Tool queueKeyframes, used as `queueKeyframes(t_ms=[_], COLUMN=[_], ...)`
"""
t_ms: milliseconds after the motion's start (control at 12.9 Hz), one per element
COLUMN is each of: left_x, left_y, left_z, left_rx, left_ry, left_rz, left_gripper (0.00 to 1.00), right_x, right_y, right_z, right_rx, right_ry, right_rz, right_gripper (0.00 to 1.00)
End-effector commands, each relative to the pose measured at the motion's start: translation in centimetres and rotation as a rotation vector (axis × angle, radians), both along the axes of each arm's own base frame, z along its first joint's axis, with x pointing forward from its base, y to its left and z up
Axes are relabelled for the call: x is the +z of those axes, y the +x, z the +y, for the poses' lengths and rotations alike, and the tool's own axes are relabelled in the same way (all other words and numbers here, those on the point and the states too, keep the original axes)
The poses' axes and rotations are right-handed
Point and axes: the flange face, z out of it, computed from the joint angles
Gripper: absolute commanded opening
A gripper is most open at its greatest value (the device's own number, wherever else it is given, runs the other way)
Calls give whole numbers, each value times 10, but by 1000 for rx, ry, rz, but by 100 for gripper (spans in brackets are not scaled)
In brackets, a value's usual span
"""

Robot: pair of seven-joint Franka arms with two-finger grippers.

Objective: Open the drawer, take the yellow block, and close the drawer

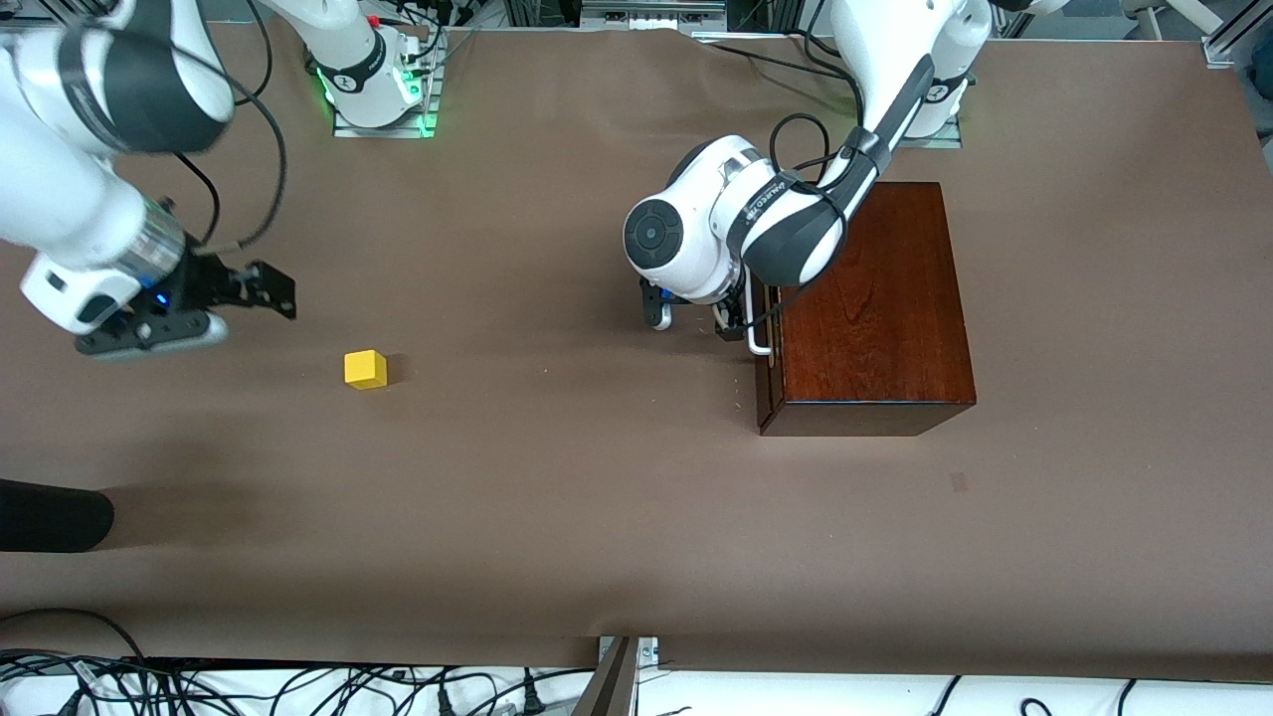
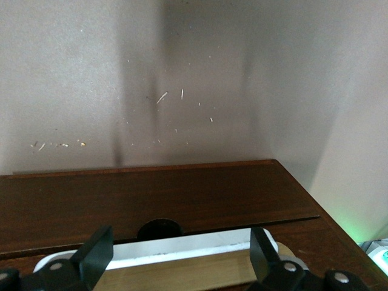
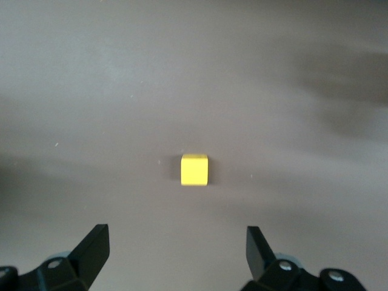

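Observation:
The yellow block (image 1: 365, 369) lies on the brown table toward the right arm's end; it also shows in the right wrist view (image 3: 194, 169). My right gripper (image 1: 278, 291) hangs open and empty over the table beside the block, its fingers (image 3: 94, 248) apart from it. The dark reddish-brown wooden box (image 1: 875, 308) stands toward the left arm's end. Its drawer (image 1: 768, 383) looks shut. My left gripper (image 1: 736, 323) is open at the drawer front, with its fingers (image 2: 97, 254) spaced along the length of the white loop handle (image 2: 182, 250), not closed on it.
A black rounded object (image 1: 50, 517) lies at the table's edge near the front camera, at the right arm's end. Cables (image 1: 298, 686) run along the front edge. The arm bases (image 1: 378, 89) stand at the back.

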Motion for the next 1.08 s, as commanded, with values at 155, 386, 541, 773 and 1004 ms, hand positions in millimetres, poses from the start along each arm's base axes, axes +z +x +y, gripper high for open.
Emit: queueKeyframes(t_ms=[155, 386, 541, 773, 1004], left_x=[69, 154, 201, 254, 296], left_y=[-3, 0, 16, 64, 92], left_z=[-10, 14, 61, 166, 260], left_rx=[79, 301, 446, 652, 900], left_ry=[-72, -149, -143, -165, -143], left_rz=[-73, -175, -249, -339, -402], left_gripper=[100, 100, 100, 100, 100], right_x=[50, 73, 82, 86, 83], right_y=[-30, -24, -23, -23, -20], right_z=[-7, -7, -4, -6, -8], right_rx=[16, 21, 35, 31, 14], right_ry=[12, 1, -48, -61, -57], right_rz=[6, -40, -53, -51, -44], right_gripper=[100, 100, 100, 100, 100])
